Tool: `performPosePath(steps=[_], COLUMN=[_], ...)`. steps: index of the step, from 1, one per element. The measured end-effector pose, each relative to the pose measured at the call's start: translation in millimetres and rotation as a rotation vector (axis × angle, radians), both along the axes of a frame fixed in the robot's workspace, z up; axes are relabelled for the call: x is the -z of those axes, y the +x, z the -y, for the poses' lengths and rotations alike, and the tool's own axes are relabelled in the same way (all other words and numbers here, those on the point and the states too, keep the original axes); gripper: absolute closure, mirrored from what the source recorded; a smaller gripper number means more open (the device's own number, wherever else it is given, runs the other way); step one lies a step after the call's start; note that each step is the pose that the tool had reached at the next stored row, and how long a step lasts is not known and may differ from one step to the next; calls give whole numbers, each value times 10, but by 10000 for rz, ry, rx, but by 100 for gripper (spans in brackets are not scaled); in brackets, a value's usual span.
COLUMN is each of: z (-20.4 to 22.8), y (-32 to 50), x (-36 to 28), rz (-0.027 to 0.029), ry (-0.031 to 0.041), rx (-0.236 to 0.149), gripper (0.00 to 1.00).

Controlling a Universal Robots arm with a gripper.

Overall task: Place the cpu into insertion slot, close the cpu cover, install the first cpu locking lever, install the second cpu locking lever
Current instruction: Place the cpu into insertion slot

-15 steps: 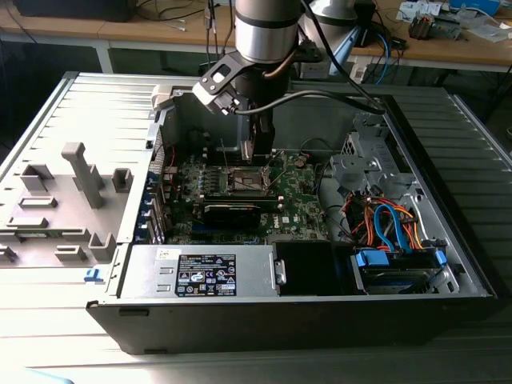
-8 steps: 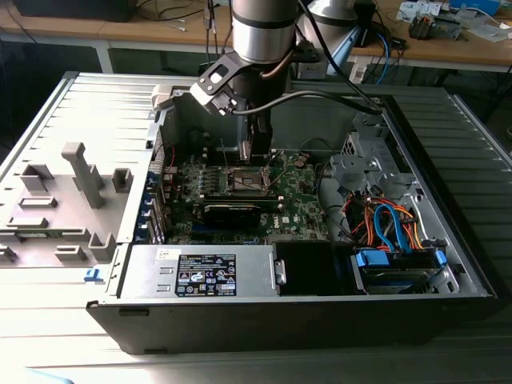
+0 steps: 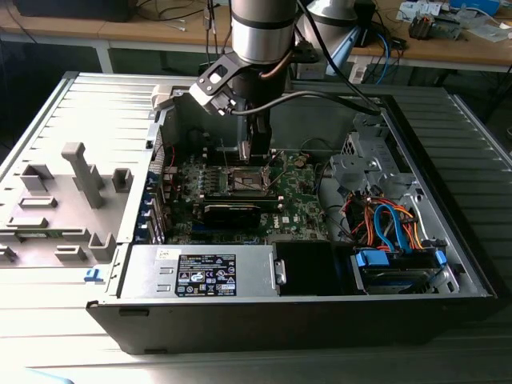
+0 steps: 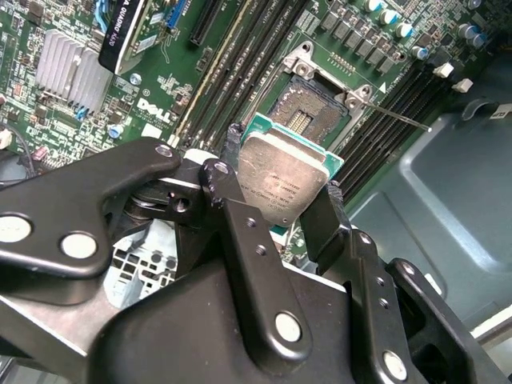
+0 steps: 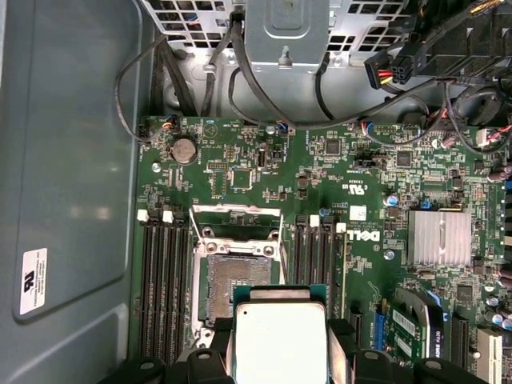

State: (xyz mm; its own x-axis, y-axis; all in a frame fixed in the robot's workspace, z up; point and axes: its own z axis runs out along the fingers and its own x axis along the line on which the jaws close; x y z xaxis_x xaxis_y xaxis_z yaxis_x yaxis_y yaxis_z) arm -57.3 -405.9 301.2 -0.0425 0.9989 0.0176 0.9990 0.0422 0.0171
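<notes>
The cpu (image 4: 288, 180) is a small square chip with a silvery face and green edge, and my gripper (image 4: 282, 168) is shut on it, one black finger (image 4: 240, 216) on each side. In the first wrist view the cpu (image 5: 278, 340) hangs just off the insertion slot (image 5: 240, 276), whose dark pin field lies bare. The cpu cover (image 5: 237, 216) stands swung open at the slot's far edge. A thin locking lever (image 4: 396, 118) sticks out beside the insertion slot (image 4: 308, 112). In the exterior view my gripper (image 3: 254, 160) hovers over the insertion slot (image 3: 248, 180) inside the open case.
Black memory slots (image 5: 164, 280) flank the socket. A finned heat sink (image 5: 438, 237) and a black card (image 3: 232, 212) sit nearby on the green board. The power supply (image 3: 204, 272) and a drive cage with cables (image 3: 392, 232) fill the case's near side. A grey fixture (image 3: 80, 176) stands outside.
</notes>
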Motion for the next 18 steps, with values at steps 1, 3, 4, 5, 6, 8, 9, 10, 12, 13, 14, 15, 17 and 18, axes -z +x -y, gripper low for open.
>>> performPosePath(steps=[1,3,4,5,6,8,9,10,12,13,14,15,17,18], z=[-1,-4,-7,-9,-11,-13,-16,-18,-23,-24,-26,-27,-30,-31], y=[0,0,-1,-1,-1,-1,-2,-2,-3,-4,-4,-4,-5,-6], x=[0,1,1,1,2,2,3,3,4,3,4,4,6,6], rz=[0,0,0,0,0,1,0,0,0,0,0,0,1,0], ry=[-1,0,-1,-1,-1,-1,0,-1,-1,-1,-1,-1,1,0], rx=[0,0,0,0,0,0,0,0,1,1,0,0,0,0], gripper=[45,45,45,45,45,45,45,45,45,45,45,45,45,45])
